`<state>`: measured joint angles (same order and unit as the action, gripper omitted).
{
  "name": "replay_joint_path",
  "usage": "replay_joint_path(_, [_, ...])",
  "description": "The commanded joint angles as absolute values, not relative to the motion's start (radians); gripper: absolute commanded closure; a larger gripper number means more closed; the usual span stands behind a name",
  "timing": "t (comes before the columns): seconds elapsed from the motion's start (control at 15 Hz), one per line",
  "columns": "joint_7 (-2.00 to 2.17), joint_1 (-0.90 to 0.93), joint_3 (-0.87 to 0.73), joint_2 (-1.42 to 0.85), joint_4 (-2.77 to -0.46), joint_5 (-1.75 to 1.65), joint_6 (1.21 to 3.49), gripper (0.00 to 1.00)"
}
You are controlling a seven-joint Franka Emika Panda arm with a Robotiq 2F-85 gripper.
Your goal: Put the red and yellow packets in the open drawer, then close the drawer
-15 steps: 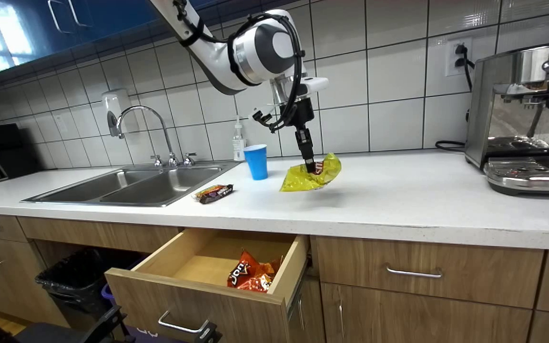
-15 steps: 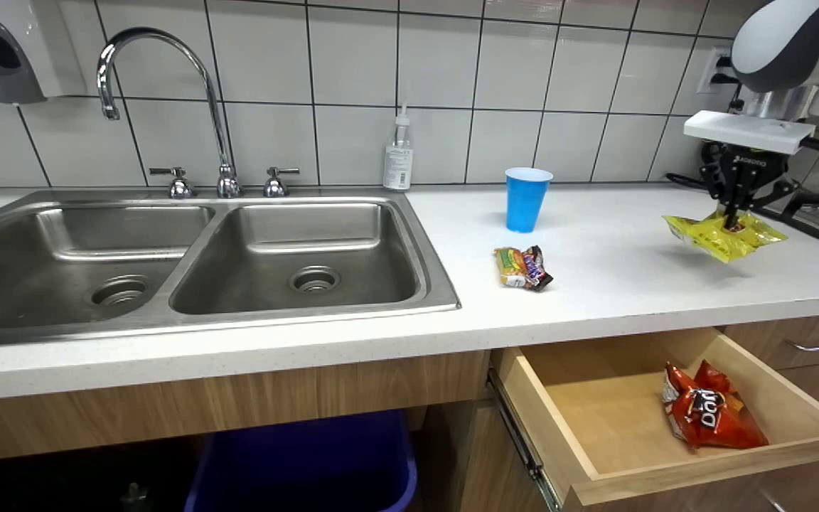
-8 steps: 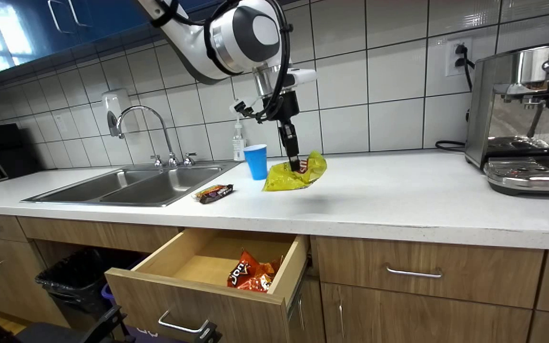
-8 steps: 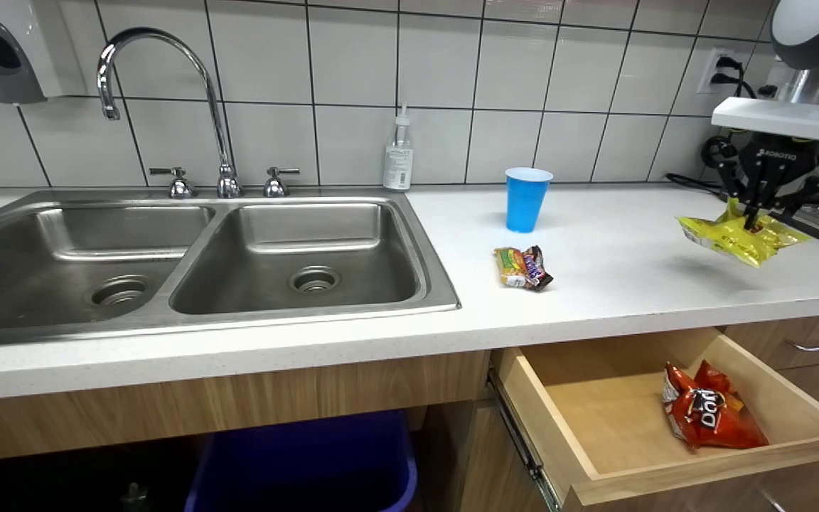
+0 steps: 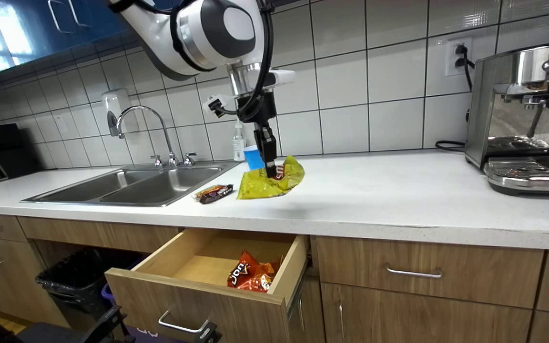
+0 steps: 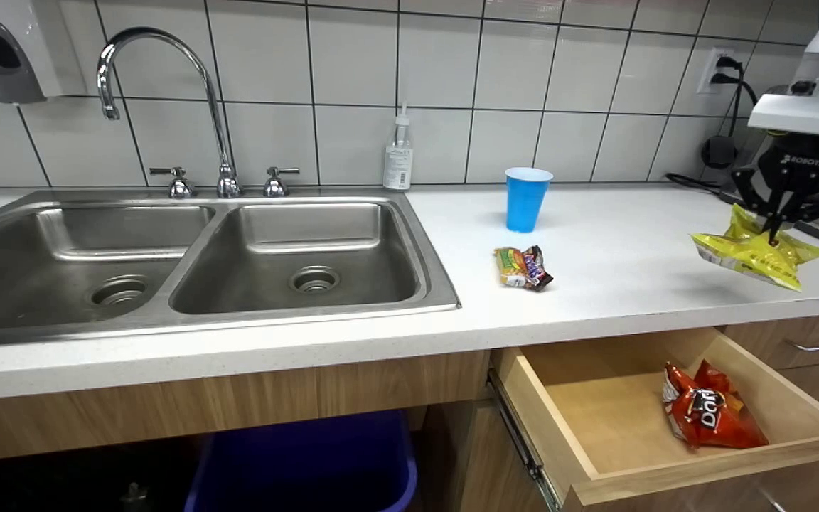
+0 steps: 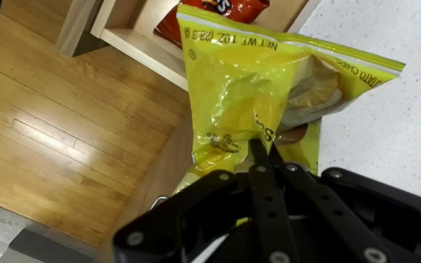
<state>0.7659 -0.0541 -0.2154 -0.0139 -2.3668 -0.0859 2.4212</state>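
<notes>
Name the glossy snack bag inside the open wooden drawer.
The glossy red bag lies there; the wrinkled yellow bag is pinched in the black gripper.

Drawer (image 5: 198, 305), brown wood-grain in front and pale wood inside, stands pulled open. Red packet (image 6: 715, 419), glossy and creased, lies in it toward the front, near one side wall. Yellow packet (image 7: 232, 91), wrinkled, buckled where pinched near its middle, hangs in the air outside the drawer.
</notes>
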Motion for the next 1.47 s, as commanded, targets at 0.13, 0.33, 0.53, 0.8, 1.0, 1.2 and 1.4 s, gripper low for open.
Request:
replay_joint_path(0.13, [0.662, -0.075, -0.154, 0.117, -2.504, -0.088, 2.409, 1.00])
replay_joint_path(0.33, [0.629, -0.072, -0.123, 0.150, -2.555, -0.084, 2.412, 1.00])
replay_joint_path(0.53, [0.614, -0.067, -0.088, 0.169, -2.600, -0.090, 2.422, 1.00])
replay_joint_path(0.8, [0.606, -0.058, -0.039, 0.181, -2.652, -0.095, 2.433, 1.00])
replay_joint_path(1.0, [0.609, -0.051, -0.006, 0.177, -2.680, -0.099, 2.444, 1.00])
replay_joint_path(1.2, [0.618, -0.040, 0.024, 0.166, -2.693, -0.103, 2.457, 1.00])
replay_joint_path(1.4, [0.630, -0.026, 0.051, 0.150, -2.701, -0.110, 2.476, 1.00])
